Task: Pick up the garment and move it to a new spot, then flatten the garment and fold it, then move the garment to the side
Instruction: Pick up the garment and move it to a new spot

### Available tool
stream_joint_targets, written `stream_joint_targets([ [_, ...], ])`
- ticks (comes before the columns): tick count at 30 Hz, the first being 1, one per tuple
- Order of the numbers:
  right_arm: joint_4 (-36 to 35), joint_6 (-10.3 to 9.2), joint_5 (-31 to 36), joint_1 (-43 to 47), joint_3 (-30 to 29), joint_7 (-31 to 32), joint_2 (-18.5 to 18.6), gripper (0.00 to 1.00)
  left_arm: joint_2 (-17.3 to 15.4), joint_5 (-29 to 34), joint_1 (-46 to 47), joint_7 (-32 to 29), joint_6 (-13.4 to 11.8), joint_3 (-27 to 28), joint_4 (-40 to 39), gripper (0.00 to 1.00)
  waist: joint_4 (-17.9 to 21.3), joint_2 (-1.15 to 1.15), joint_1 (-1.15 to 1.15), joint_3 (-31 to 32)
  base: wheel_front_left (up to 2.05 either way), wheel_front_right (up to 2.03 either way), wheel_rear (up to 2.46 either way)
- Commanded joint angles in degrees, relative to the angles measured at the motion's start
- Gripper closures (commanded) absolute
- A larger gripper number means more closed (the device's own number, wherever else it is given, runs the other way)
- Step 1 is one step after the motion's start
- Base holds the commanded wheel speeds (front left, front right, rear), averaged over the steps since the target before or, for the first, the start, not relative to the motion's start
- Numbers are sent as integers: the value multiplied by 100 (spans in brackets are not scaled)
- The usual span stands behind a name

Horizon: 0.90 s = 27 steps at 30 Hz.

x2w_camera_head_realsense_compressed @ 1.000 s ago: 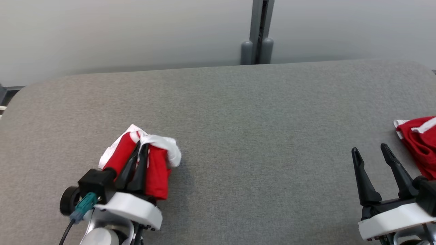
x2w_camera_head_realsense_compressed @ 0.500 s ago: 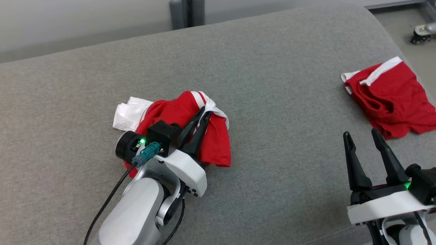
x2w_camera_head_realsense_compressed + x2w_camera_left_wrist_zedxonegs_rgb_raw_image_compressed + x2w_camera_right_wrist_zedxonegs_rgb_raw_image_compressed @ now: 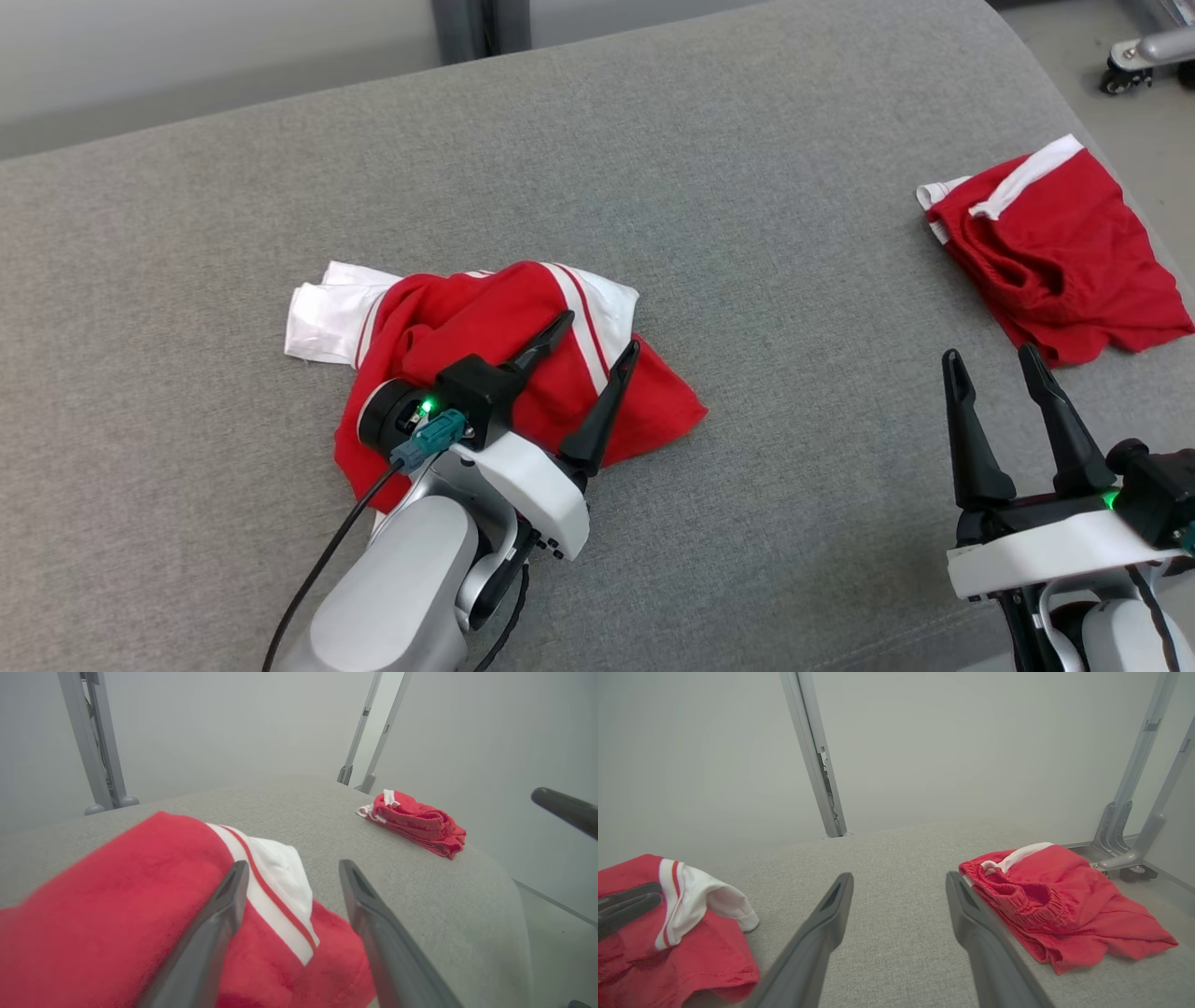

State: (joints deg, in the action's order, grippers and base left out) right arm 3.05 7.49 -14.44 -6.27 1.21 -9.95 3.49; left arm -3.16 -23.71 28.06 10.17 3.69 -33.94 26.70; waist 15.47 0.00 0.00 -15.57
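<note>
Garment: crumpled red cloth with white stripes and trim [image 3: 448, 313], lying left of centre on the grey fabric-covered table [image 3: 766, 168].
Left gripper [image 3: 597, 336]: fingers spread apart over that garment, clamping nothing.
Right gripper [image 3: 989, 357]: fingers apart, empty, near red elastic-waisted shorts [image 3: 1055, 252].

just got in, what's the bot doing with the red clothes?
It is working on a red-and-white garment, which lies crumpled on the grey padded table. The left gripper is open right over it, straddling the striped part and gripping nothing. The right gripper is open too, hovering over bare table near a second red garment at the far right edge. Flattening and folding are not yet done.
</note>
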Motion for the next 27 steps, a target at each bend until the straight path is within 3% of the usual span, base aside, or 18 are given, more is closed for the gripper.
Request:
stream_joint_targets([
  [1, 16, 2, -3, 19, -11, -31, 16, 0, -33, -7, -42, 86, -35, 28, -64, 0, -113, 0, 0, 124, 0, 0, 0],
  [4, 28, 2, 13, 82, -32, -14, 13, 0, -37, -60, -163, 275, -119, 132, -307, 0, -279, 0, 0, 283, 0, 0, 0],
  [15, -147, 2, 161, 327, -124, 220, 120, 0, -494, -336, -890, 467, -1042, 1279, -1061, 0, -909, 0, 0, 712, 0, 0, 0],
  [21, -199, 2, 197, 426, -117, 302, 152, 0, -799, -432, -1371, 494, -1266, 1793, -1297, 0, -1095, 0, 0, 871, 0, 0, 0],
  [27, -262, 2, 224, 559, -140, 400, 187, 0, -1155, -495, -1902, 502, -1252, 2093, -1544, 0, -1281, 0, 0, 1049, 0, 0, 0],
])
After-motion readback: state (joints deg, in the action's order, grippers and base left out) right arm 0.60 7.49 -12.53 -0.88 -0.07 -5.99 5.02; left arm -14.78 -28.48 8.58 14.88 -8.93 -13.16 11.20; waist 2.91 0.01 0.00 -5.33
